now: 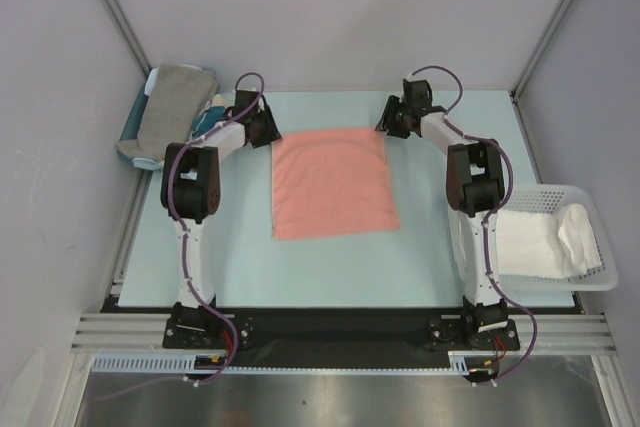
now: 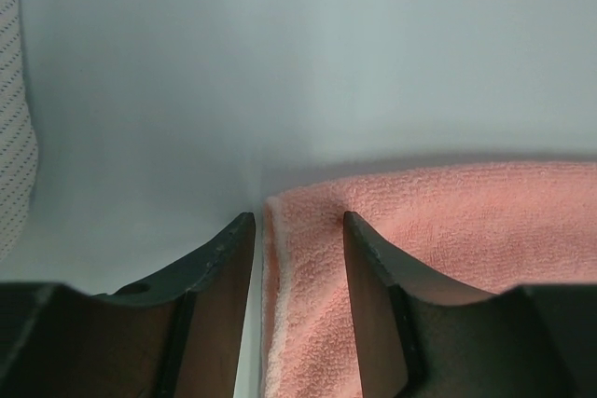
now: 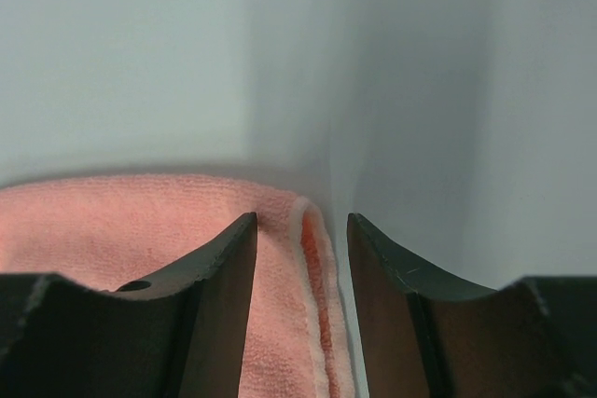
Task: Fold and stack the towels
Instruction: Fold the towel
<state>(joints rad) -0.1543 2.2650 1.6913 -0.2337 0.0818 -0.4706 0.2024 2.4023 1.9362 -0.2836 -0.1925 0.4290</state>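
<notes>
A salmon-pink towel [image 1: 333, 184] lies flat in the middle of the table. My left gripper [image 1: 268, 130] is at its far left corner. In the left wrist view the fingers are open [image 2: 298, 221] with the towel's edge [image 2: 448, 221] between them. My right gripper [image 1: 388, 123] is at the far right corner, open [image 3: 301, 221], and straddles the towel's doubled hem [image 3: 121, 221]. A grey towel [image 1: 170, 107] lies on a pile at the far left. A white towel [image 1: 545, 239] lies in a basket at the right. I cannot make out the light blue towel.
A white mesh basket [image 1: 560, 190] stands at the table's right edge. A small teal bundle with white print [image 1: 215, 112] sits beside the grey towel, close to my left arm. A dotted white cloth [image 2: 14, 137] shows at the left edge of the left wrist view.
</notes>
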